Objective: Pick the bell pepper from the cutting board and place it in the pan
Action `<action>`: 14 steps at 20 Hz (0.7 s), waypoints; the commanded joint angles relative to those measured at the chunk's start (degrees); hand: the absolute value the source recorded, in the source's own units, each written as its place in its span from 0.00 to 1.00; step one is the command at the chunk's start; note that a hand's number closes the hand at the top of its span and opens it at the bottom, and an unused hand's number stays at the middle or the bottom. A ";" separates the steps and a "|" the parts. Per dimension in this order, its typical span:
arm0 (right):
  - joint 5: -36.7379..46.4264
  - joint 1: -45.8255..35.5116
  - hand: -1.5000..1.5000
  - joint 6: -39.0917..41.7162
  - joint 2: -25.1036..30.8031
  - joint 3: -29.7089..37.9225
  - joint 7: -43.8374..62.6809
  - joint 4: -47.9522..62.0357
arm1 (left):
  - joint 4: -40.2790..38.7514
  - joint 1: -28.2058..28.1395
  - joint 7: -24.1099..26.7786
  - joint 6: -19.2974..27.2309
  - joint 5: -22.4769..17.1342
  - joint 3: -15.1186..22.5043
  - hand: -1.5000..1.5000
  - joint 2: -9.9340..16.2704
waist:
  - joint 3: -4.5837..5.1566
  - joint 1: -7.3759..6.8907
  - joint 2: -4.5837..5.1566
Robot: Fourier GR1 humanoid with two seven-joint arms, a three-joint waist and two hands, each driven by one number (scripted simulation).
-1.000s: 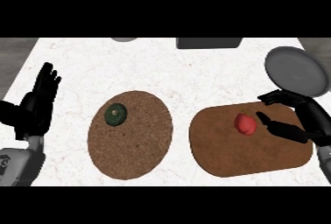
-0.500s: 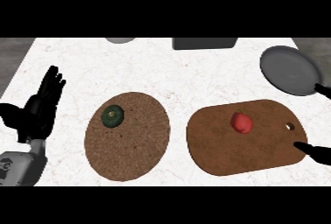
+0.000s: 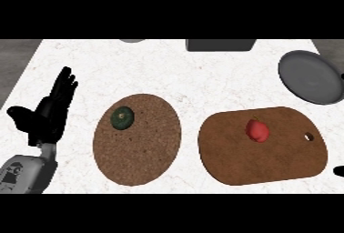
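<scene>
A red bell pepper (image 3: 256, 130) lies on the brown cutting board (image 3: 262, 159), right of centre, with nothing touching it. The grey pan (image 3: 310, 76) sits at the far right, beyond the board's far corner. Only a black tip of my right hand (image 3: 339, 171) shows at the right edge, beside the board's near right corner and well away from the pepper. At the left edge my left hand (image 3: 48, 113) rests open with its fingers pointing up.
A round brown mat (image 3: 138, 145) lies left of the board, with a dark green round vegetable (image 3: 122, 117) on its far part. A dark grey box (image 3: 220, 44) and a small grey object (image 3: 133, 40) sit at the counter's far edge.
My right hand has pulled back from beside the pepper toward the lower right until it is almost out of view. The pepper stays on the board. The left hand has barely moved.
</scene>
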State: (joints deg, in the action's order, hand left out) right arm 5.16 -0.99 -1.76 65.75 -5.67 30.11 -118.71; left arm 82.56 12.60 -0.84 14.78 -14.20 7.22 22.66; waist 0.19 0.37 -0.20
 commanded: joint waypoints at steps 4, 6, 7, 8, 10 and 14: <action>4.13 -16.12 0.00 8.32 -3.72 -7.44 13.39 1.17 | -2.84 5.76 -2.27 -1.65 0.89 -1.44 0.50 -0.92 | -0.12 -1.67 0.52; 2.06 -20.46 0.00 11.67 -6.08 -7.21 17.27 0.33 | 3.90 0.00 -2.84 0.64 3.19 1.39 0.50 -2.71 | -0.13 -1.75 0.29; 4.64 -20.44 0.00 11.44 -9.49 -10.23 17.03 1.60 | -0.48 2.07 -1.39 -2.43 1.16 -1.94 0.50 -1.33 | -0.13 -1.43 0.38; 4.86 -22.63 0.00 12.36 -11.45 -11.33 17.13 3.10 | -0.34 1.23 -1.32 -2.63 1.28 -1.67 0.50 -1.76 | -0.13 -1.54 0.39; 1.13 -23.81 0.00 14.70 -13.78 -10.28 17.80 4.24 | 2.18 2.39 -4.48 -1.09 2.50 -1.64 0.50 -1.31 | -0.16 -1.27 0.27; 6.68 -24.35 0.00 14.33 -21.88 -15.70 17.53 5.71 | -0.23 2.88 -2.63 -1.31 3.86 -1.69 0.50 -3.36 | -0.17 -0.83 0.29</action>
State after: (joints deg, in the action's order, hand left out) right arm 9.18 -23.85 11.40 50.03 -18.35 47.68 -115.33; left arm 82.90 14.16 -2.88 12.87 -11.88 5.53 20.65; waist 0.07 -0.86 0.10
